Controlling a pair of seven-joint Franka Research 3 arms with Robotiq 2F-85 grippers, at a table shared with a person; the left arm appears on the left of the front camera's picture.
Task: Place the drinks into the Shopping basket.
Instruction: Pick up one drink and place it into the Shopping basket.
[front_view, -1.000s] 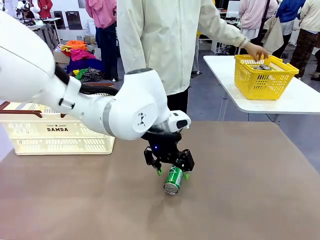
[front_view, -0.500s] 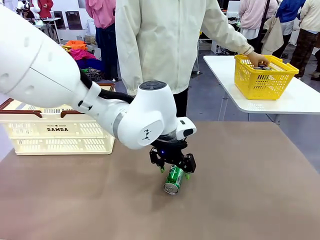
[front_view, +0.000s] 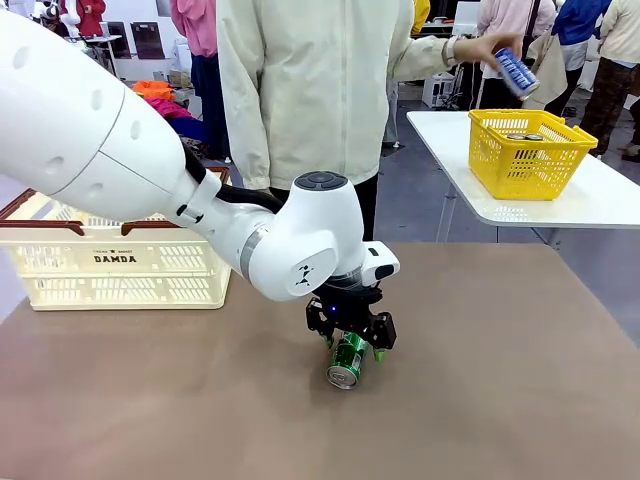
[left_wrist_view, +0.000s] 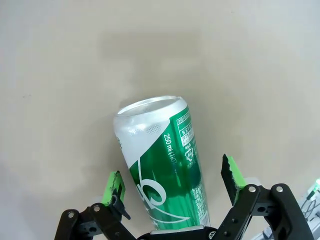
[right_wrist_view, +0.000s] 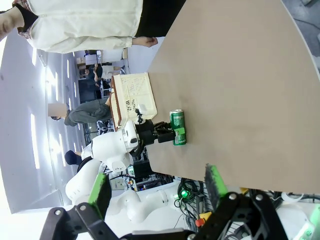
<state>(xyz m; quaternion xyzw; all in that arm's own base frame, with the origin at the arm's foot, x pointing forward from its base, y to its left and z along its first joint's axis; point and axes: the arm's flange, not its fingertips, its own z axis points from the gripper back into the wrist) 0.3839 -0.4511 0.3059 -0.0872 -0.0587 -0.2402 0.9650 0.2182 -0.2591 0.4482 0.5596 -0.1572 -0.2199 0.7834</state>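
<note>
Left gripper (front_view: 353, 348) spread wide astride the lying green can (front_view: 345, 368).
Thin, slick, probably light, dentable: pinch mid-body, gently; right gripper (right_wrist_view: 157, 189) gapes empty.

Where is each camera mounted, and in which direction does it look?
Front view: fixed on the robot's side, facing across the table to the person; shows the left arm, its left claw astride the green can.
Left wrist view: on the left wrist, looking down along the open left claw at the lying green can.
Right wrist view: on the right wrist, rolled sideways, looking across the table; shows the open right claw.
Shared: front and right wrist views both show the green can, left arm and Shopping basket.
</note>
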